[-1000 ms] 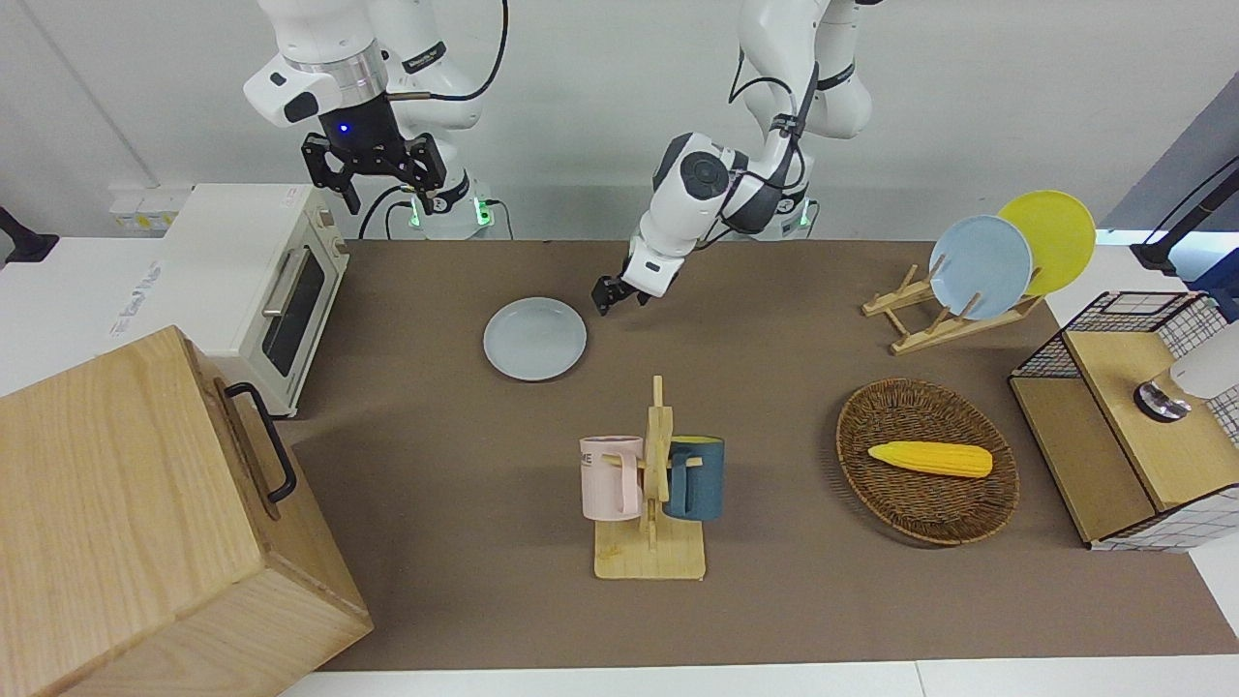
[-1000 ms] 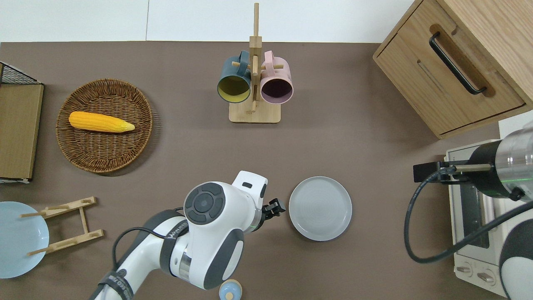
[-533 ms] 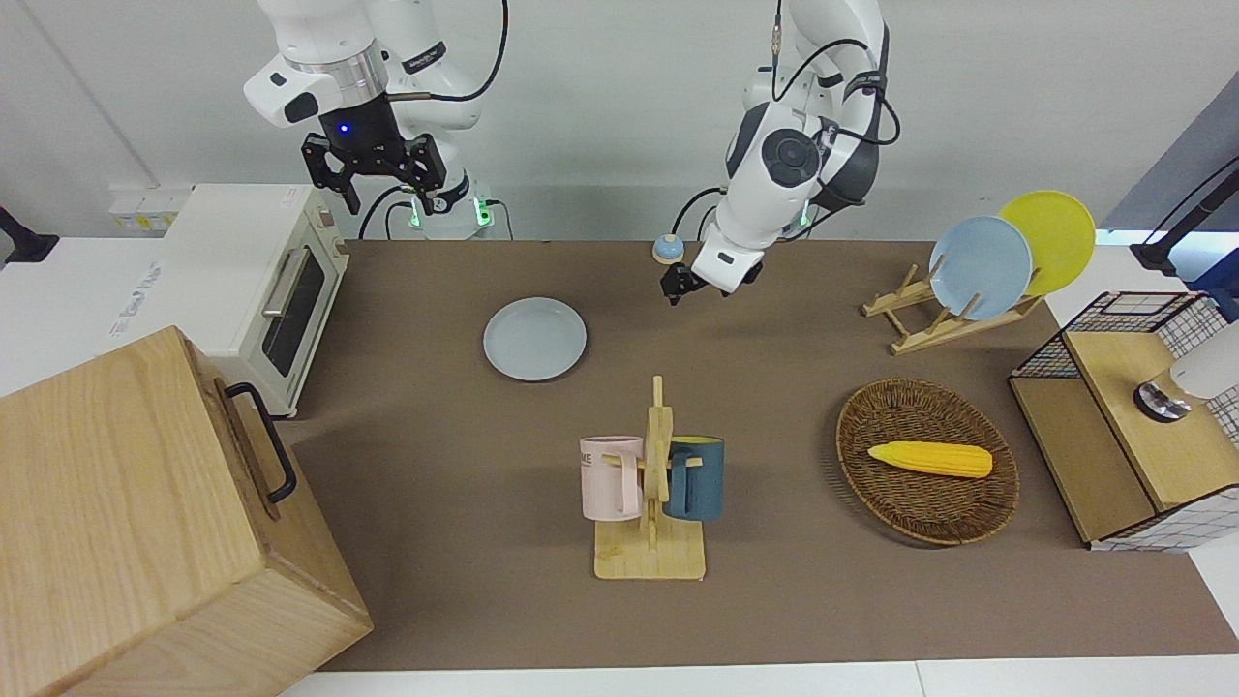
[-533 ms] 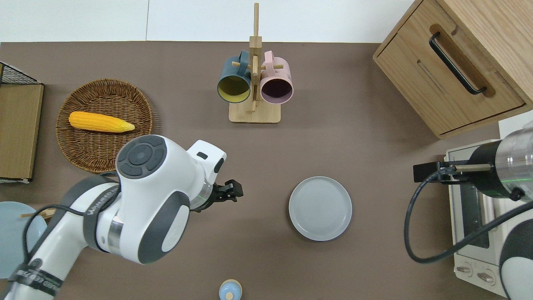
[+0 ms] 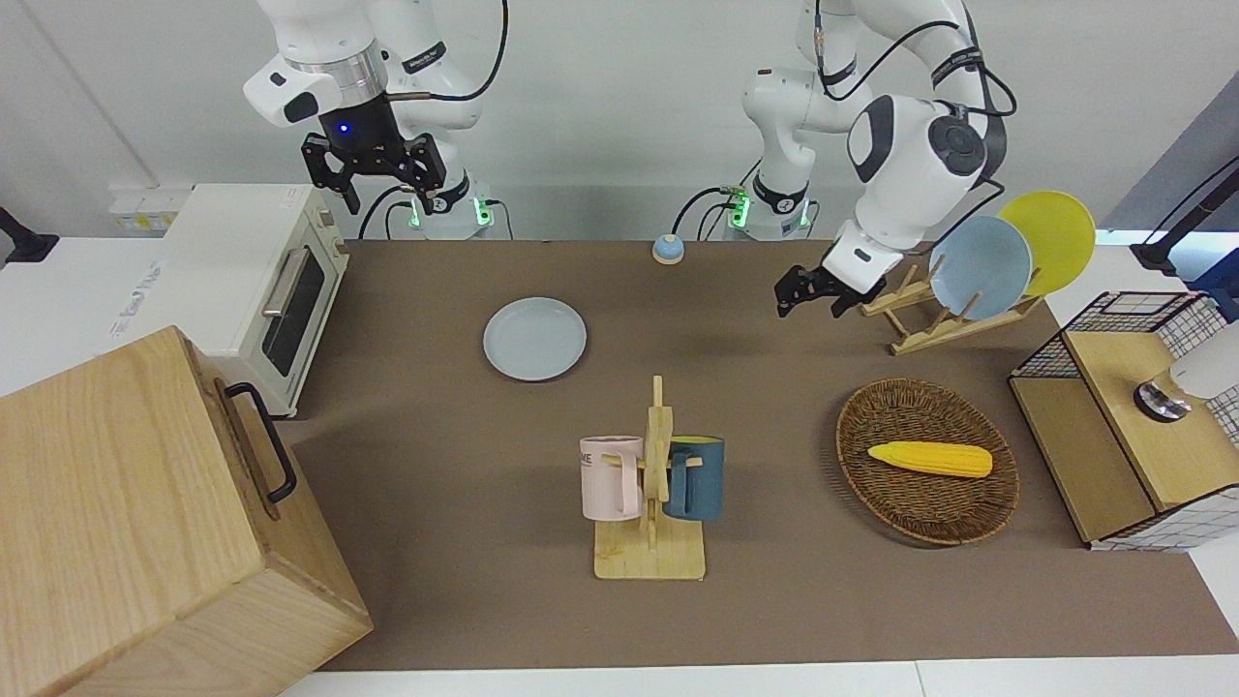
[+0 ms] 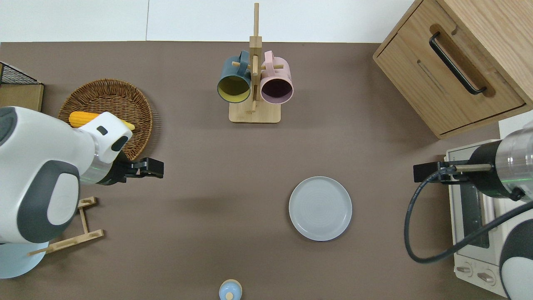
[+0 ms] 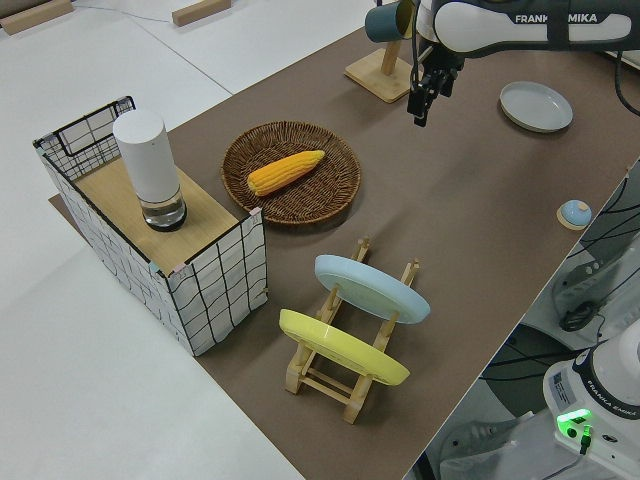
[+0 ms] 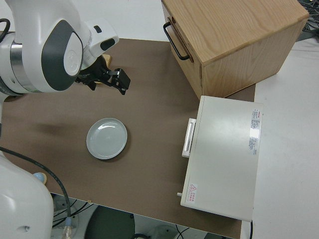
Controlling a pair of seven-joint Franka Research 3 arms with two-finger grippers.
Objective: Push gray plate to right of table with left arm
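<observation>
On the table (image 6: 358,125), toward the right arm's end, the gray plate (image 6: 320,208) lies flat with bare brown surface all round it. It touches nothing. The oven (image 6: 470,216) stands near it at that end, and the mug rack (image 6: 254,112) stands farther from the robots than the plate. A small blue knob (image 6: 230,289) sits at the table's near edge.

Left gripper (image 6: 155,167): up in the air, over bare table just beside the basket (image 6: 125,100) with the corn (image 5: 929,459). It is well apart from the plate. From the fingers the plate lies toward the right arm's end of the table, with open surface between. The plate is round, so no long axis matters; any rim point will take a push.

Fingers: they are wide open with nothing between them. They hold nothing and touch nothing.

Right gripper (image 5: 373,165): parked. That arm stands closer to the plate, but the task names the left arm.

Judgement: no contact with the plate now. For any further push the left gripper would have to come down beside the rim on the side toward the left arm's end. The plate already lies well toward the right arm's end, so the push looks largely done.

Dish rack (image 5: 934,315), with blue and yellow plates, is close to the left arm's wrist; a possible snag.
</observation>
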